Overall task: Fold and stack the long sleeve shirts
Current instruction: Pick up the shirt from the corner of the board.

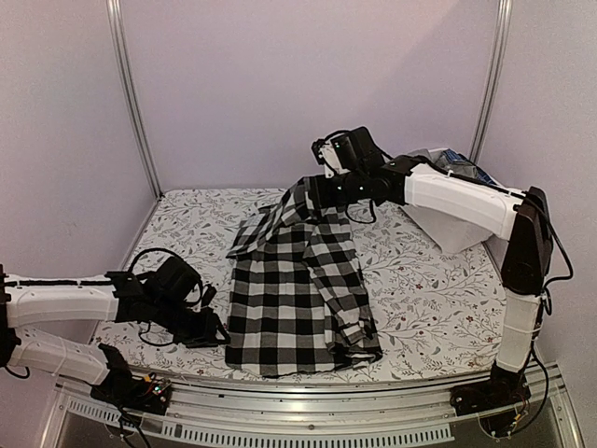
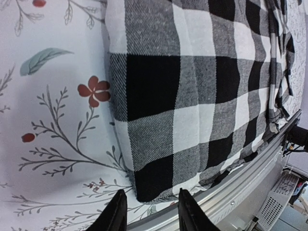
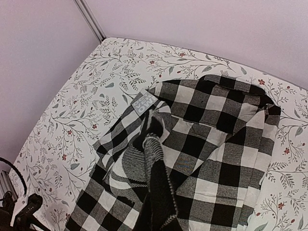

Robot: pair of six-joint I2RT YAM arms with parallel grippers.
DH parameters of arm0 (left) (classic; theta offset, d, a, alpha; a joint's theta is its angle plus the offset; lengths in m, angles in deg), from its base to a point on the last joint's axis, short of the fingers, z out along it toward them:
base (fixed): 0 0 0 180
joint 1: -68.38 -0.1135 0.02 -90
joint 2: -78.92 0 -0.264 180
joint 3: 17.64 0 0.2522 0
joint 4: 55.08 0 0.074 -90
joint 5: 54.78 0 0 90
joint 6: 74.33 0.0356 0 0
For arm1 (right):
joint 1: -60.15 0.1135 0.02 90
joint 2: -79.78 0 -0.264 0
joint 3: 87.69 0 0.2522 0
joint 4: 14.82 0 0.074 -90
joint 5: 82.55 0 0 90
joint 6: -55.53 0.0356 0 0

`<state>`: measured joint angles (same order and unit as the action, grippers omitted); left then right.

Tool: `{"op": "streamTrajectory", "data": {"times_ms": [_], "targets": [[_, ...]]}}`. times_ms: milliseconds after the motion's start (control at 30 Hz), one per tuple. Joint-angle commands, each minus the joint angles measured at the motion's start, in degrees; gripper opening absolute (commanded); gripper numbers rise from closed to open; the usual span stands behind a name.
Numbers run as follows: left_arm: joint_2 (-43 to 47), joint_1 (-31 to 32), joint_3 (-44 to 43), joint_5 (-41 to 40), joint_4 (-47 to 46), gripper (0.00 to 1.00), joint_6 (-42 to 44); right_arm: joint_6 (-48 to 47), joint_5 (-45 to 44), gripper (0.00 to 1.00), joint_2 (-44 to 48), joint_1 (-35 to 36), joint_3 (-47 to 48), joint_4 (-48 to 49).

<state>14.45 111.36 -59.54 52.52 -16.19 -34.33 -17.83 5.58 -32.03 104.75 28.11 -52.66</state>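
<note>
My left fingers (image 1: 216, 329) stood apart and empty, low over the worktop (image 1: 420, 280). The checked shirt (image 1: 298, 289) began just ahead of their tips. Its near hem corner lay flat in line with the gap between them, close but, as far as I could tell, not yet inside it. Just beyond that corner ran the metal rail (image 2: 240, 187) at the worktop's near edge. My worry there was a poor bite: closing from that spot could have caught only the top layer, or pinched the flowered cover along with the cloth. A push forward could have shoved the corner into a wrinkle or off towards the rail.

My right fingers (image 1: 319, 187) were closed on the far end of the shirt, near the collar, I judged, since the cloth rose to a peak at them and sloped away down to the worktop. In my own wrist view the bunched cloth hid the tips. The hold looked narrow. A pull from there, with nothing pinning the near hem, could have dragged the whole garment along instead of stretching it, or let the cloth slide out. Well below those fingers, the side further from my left fingers lay rumpled, and that bunch could have been folded in crooked
</note>
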Motion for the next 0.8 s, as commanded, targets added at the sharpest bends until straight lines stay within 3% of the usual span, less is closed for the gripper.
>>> {"op": "streamTrajectory", "data": {"times_ms": [0, 467, 667, 767], "targets": [[0.28, 4.59, 1.71, -3.89, 0.35, 0.35, -6.22, -1.57, -0.69, 0.00, -1.60, -0.01, 3.10, -1.76], [-7.81, 10.05, -0.81, -9.16, -1.66, 0.28, -7.90, -2.64, -0.50, 0.00, -1.31, 0.05, 6.68, -3.42], [-9.62, 11.21, -3.15, -10.50, -2.00, 0.03, -7.77, -3.57, -1.90, 0.00, -1.26, 0.05, 9.21, -4.55], [-9.32, 11.46, -4.95, -10.90, -0.41, 0.00, -7.28, -4.90, -3.55, 0.00, -1.22, 0.05, 11.31, -5.51]]}}
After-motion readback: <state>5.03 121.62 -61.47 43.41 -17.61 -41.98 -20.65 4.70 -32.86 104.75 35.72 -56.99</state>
